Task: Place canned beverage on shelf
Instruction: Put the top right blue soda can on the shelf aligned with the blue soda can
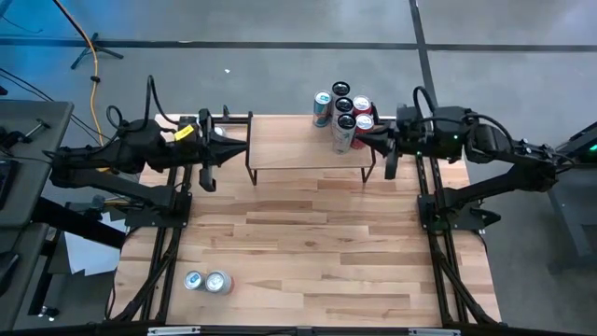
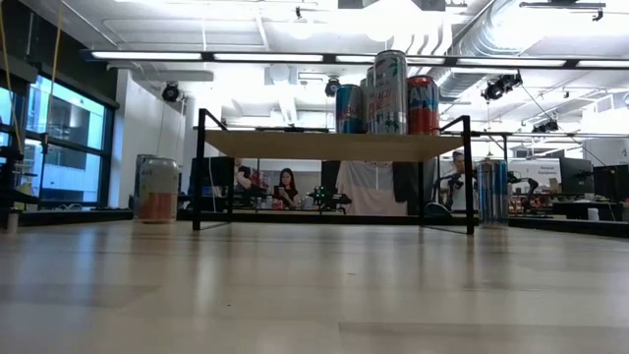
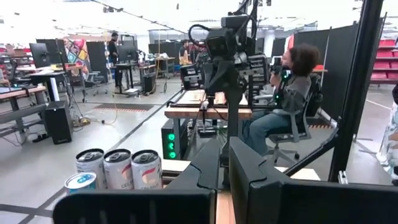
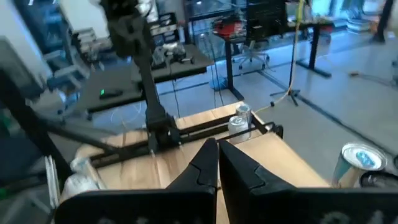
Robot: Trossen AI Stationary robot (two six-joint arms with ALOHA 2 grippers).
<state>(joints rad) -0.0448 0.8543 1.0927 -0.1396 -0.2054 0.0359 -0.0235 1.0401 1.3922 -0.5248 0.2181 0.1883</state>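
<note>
Starting on your left: the left end effector sits with its fingers pressed together, holding nothing, parked just off the left end of the low shelf with the light wood plank top and thin black metal legs. Two of the cans you have yet to shelve, silver-topped beverage cans, stand upright side by side way down at the near-left corner of the light wooden tabletop, well apart from both arms. So from the left end effector they're straight back toward the near edge, on its own side of the tabletop. I'd say the left arm is clearly the closer one for this grab, and since the cans stand upright you'll probably want to come in from the side.

Moving right, the shelf's right end already carries a tight cluster of tall cans in blue, silver and red. The right end effector sits beside that end, fingers shut together too, empty.
</note>
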